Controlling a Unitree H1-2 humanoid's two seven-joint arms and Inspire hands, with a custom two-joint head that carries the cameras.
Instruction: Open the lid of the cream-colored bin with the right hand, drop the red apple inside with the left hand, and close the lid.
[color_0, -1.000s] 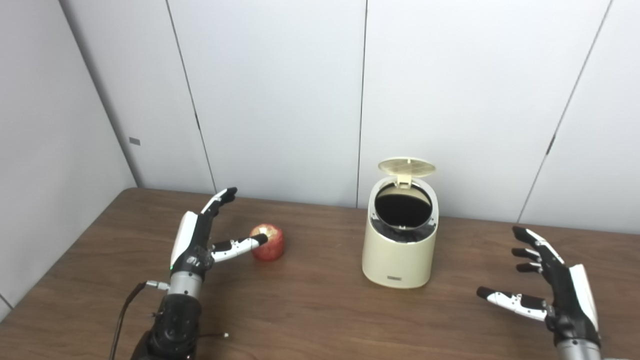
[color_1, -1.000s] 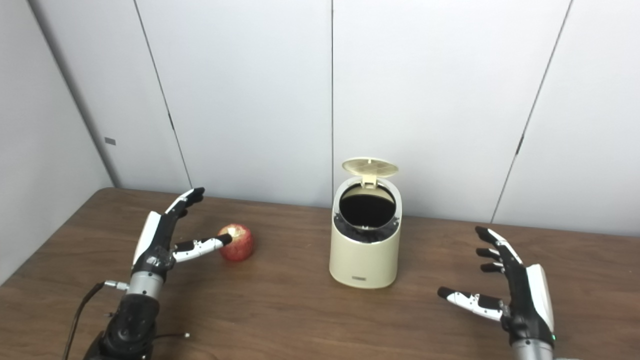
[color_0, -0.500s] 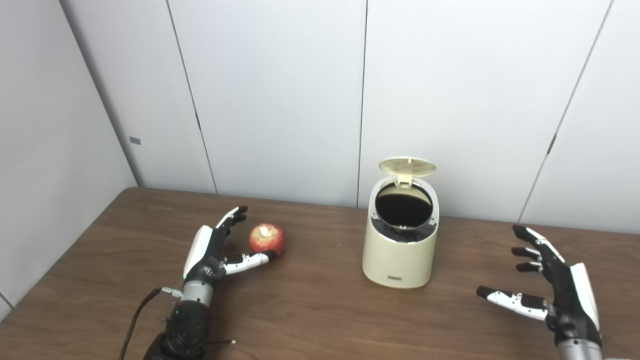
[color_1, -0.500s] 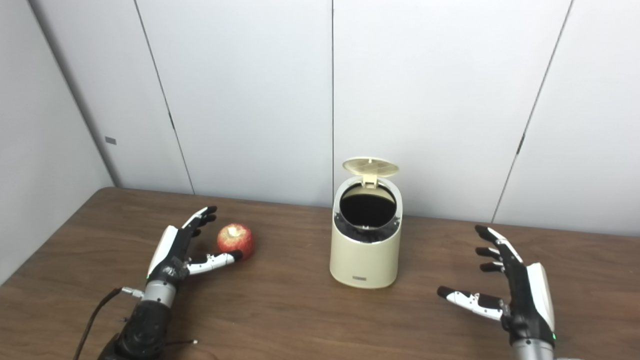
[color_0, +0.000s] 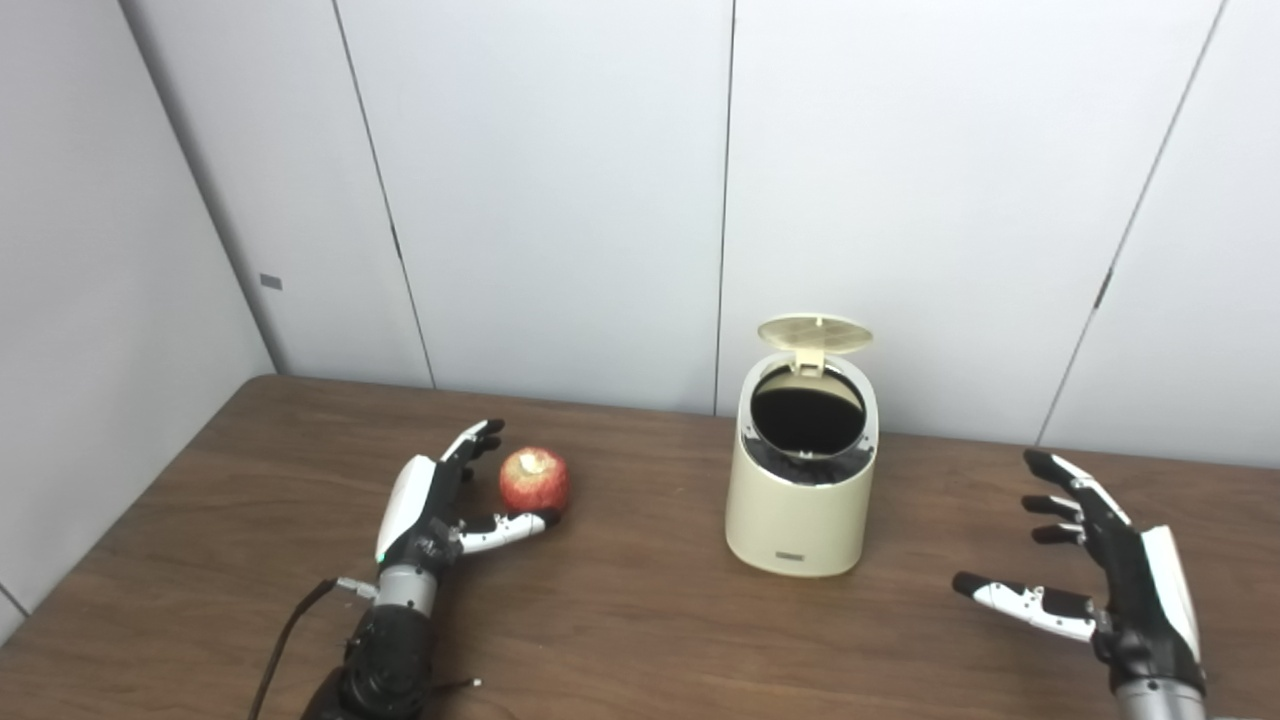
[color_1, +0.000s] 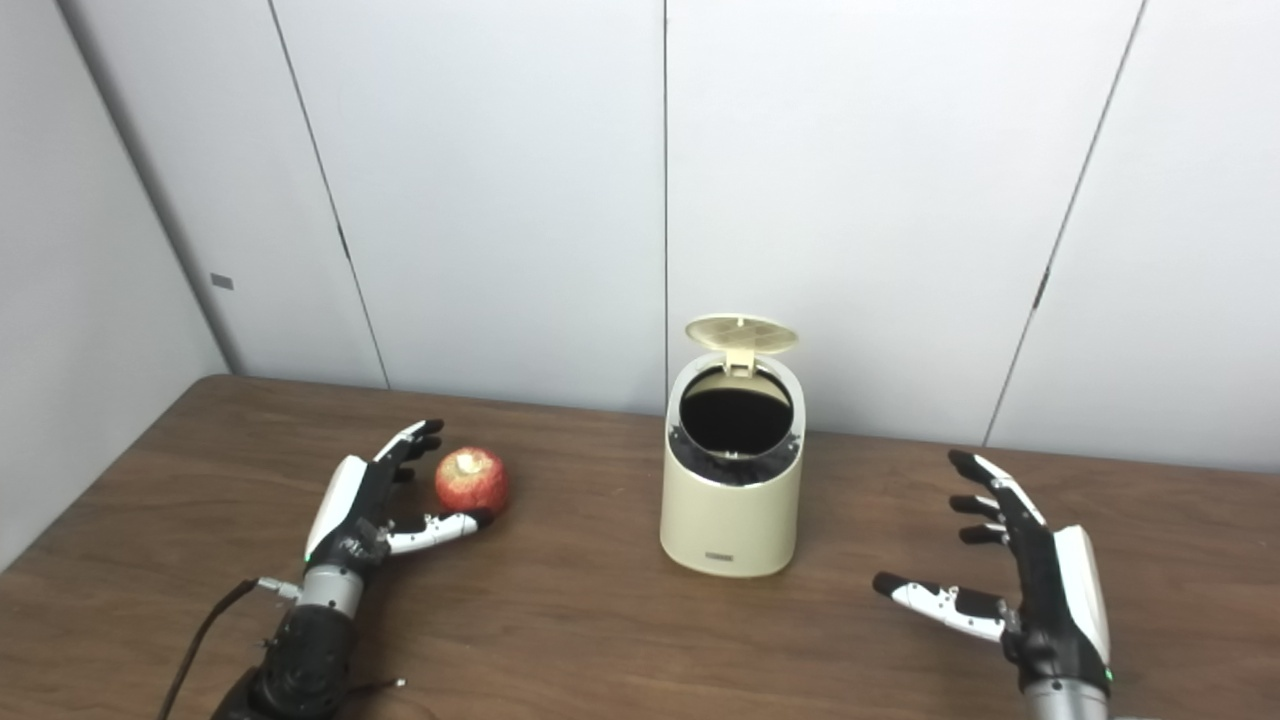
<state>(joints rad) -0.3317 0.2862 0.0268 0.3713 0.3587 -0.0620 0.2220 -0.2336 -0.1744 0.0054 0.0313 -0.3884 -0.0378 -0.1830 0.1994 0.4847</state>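
Lid (color_0: 814, 333) up; left hand (color_0: 432, 497), fingers wide, flanks apple (color_0: 534, 480): wrap evenly before lifting; right hand (color_0: 1110, 570) splayed, empty.

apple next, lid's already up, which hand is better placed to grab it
Left. The left hand lies open right beside the apple, fingers behind it and thumb in front. The right hand is open to the right of the bin.

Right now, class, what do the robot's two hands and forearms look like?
Both the left hand and the right hand are black with white back plates and white thumb segments. Silver wrist cuffs join black forearms. A black cable runs from the left wrist.
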